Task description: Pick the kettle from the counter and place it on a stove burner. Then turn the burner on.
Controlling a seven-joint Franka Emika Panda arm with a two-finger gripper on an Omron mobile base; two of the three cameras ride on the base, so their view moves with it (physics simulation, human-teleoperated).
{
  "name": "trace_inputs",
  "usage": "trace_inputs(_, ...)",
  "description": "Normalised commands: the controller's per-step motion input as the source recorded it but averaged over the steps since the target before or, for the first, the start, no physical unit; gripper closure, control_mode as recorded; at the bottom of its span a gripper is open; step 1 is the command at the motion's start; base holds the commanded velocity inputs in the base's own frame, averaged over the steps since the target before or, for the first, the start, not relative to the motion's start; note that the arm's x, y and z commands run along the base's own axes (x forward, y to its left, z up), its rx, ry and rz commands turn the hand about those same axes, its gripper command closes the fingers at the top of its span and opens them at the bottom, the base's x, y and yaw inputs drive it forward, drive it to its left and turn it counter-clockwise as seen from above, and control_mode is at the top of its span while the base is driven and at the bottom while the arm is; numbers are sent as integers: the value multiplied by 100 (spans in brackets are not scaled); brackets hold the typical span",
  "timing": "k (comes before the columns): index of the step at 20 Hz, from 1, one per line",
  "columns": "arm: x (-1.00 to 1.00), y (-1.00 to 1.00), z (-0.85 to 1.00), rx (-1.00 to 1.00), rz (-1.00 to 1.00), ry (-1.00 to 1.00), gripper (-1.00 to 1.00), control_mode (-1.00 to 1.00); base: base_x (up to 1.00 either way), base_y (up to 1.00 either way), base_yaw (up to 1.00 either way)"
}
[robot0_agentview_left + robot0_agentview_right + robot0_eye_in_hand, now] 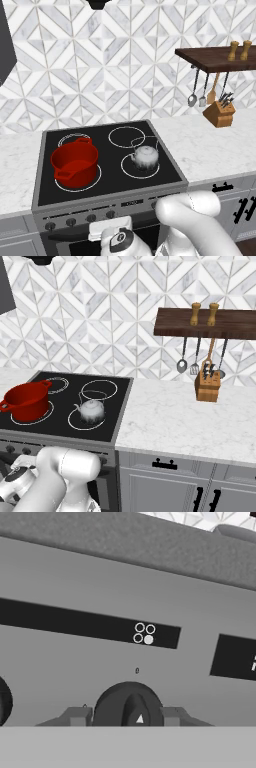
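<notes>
Hand (127,716) straddles knob (128,706) | kettle (145,156) inside stove burner (140,165)

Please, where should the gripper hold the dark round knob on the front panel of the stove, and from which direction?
Grip the knob across its raised middle ridge, which bears a small white pointer, coming straight at the control panel from the front. The gripper already faces it squarely, with one fingertip on each side. The round rim offers no flat faces; the ridge does, so it should turn without slipping.

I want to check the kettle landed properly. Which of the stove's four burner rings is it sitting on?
The kettle sits on the front right burner ring, nearest the counter with the knife block; the red pot covers the front left.
</notes>
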Motion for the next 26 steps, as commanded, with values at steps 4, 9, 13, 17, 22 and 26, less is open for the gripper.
trace_inputs(4, 10, 0, 1, 0, 0, 8, 100, -100, 0, 0, 0)
trace_inputs(9, 0, 0, 2, -3, 5, 8, 100, -100, 0, 0, 0)
trace_inputs(13, 0, 0, 0, -21, 13, 2, 100, -100, 0, 0, 0)
trace_inputs(17, 0, -1, 0, -30, 16, 0, 100, -100, 0, 0, 0)
trace_inputs(22, 0, -1, 0, -35, 18, 0, 100, -100, 0, 0, 0)
trace_inputs(26, 0, -1, 0, -37, 21, 1, 100, -100, 0, 0, 0)
